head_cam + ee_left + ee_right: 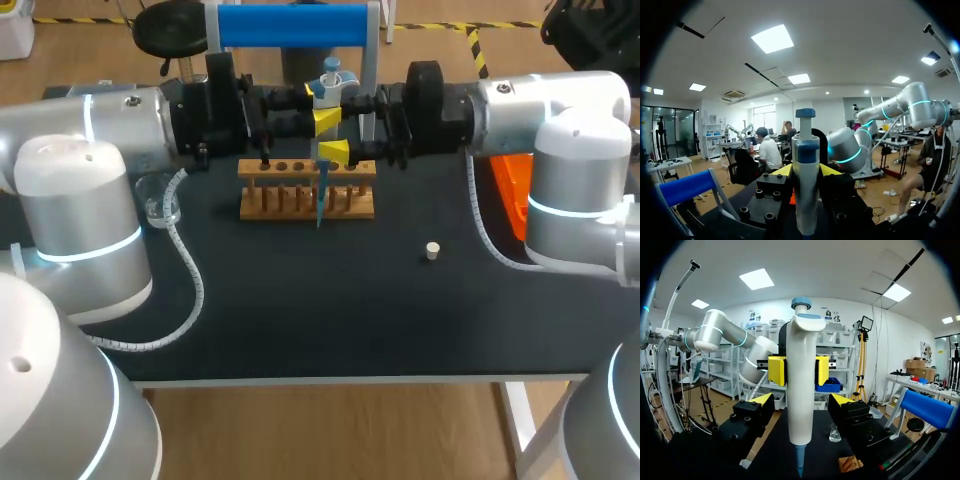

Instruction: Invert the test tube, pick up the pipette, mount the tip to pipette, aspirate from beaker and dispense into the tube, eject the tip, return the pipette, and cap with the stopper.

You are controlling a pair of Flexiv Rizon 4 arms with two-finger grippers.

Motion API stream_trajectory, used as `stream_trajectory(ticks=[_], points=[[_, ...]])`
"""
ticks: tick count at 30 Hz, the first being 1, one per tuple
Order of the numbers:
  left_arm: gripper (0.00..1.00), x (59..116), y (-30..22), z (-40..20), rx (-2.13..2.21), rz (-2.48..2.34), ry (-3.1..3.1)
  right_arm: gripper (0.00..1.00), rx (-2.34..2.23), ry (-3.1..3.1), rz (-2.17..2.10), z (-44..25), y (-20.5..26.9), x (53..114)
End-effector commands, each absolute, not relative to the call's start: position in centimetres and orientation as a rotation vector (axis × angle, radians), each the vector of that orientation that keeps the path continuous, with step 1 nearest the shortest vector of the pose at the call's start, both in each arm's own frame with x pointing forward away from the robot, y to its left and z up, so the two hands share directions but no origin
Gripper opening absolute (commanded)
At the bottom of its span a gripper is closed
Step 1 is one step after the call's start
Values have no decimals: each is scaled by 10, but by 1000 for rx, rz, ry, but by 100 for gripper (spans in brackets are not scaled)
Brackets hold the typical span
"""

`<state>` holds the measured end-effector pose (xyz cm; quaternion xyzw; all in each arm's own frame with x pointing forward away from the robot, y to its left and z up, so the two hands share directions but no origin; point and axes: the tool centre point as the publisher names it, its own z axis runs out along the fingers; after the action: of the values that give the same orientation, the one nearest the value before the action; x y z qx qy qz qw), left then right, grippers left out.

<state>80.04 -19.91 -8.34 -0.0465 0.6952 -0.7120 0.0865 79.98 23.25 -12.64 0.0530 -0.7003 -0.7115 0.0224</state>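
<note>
**Colours on your table**

Your pipette [801, 390] is white with a light-blue cap and a blue tip [799, 460]. The fingertips [777, 371] are bright yellow. The rack [270, 207] is brown wood, the stopper [433, 251] cream and the table [300, 310] black.

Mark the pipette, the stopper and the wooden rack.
pipette [801, 375], right wrist view, middle of its white body.
stopper [433, 251], head view, its top face.
wooden rack [262, 210], head view, front bottom rail near its left end.
</note>
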Motion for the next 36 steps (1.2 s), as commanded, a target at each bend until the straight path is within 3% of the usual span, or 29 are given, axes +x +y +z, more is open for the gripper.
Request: stream_trajectory(ticks=[1,7,19,30,33,36], points=[[0,800,-200,-83,-144,-2121,2066,65,173,-2165,-2197,-126,235,802],[0,800,-200,-83,-144,-2121,2066,50,183,-2160,-2193,-125,238,801],[0,800,-200,-83,-144,-2121,2066,40,196,-2154,-2191,-123,240,800],[0,800,-200,-83,-144,-2121,2066,16,204,-2147,-2187,-122,240,798],[0,800,-200,-83,-144,-2121,2066,0,203,-2145,-2189,-121,240,797],[0,800,-200,-83,-144,-2121,2066,0,201,-2142,-2190,-121,239,797]])
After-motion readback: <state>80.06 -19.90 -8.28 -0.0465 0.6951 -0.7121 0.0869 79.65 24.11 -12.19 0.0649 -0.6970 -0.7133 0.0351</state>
